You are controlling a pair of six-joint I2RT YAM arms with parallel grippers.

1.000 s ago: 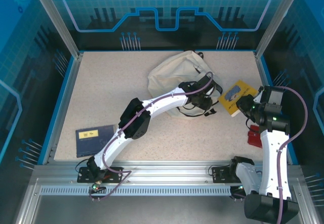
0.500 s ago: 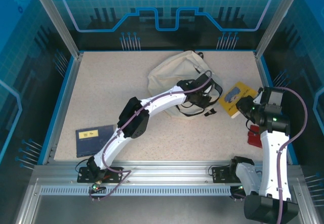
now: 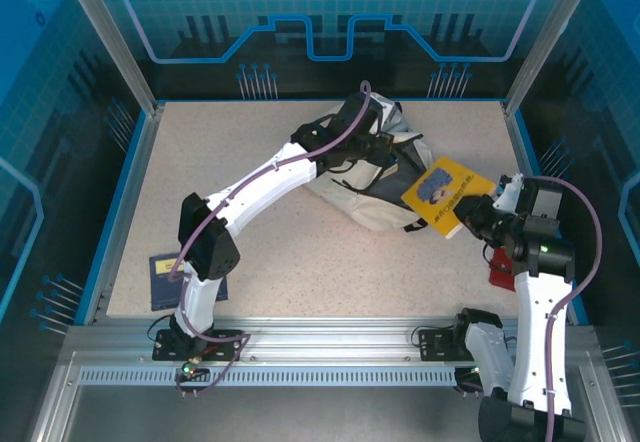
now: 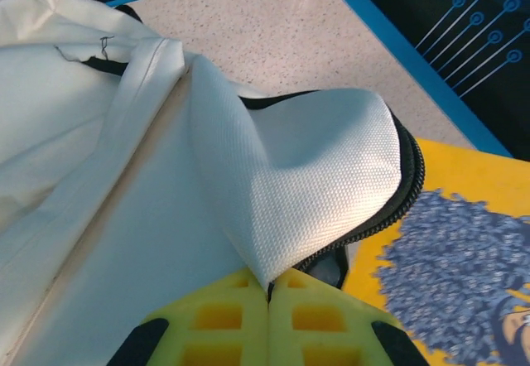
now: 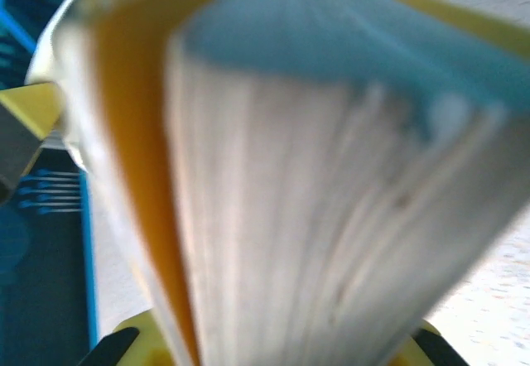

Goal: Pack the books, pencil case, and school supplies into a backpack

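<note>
Cream backpack (image 3: 368, 205) near the tabletop's far edge just got its flap hoisted by the left jaws, pinched on it. Meanwhile the right jaws, clamped on the yellow book (image 3: 447, 190), swung it to the opening, looks ready to slide in.

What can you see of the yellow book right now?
The yellow book is a thin softcover: bright yellow cover with a blue-grey printed picture. The right gripper clamps its near edge; pale page edges face that wrist camera, blurred. It looks raised off the table and tilted, its far corner at the backpack's open zipper mouth; contact there is unclear.
</note>
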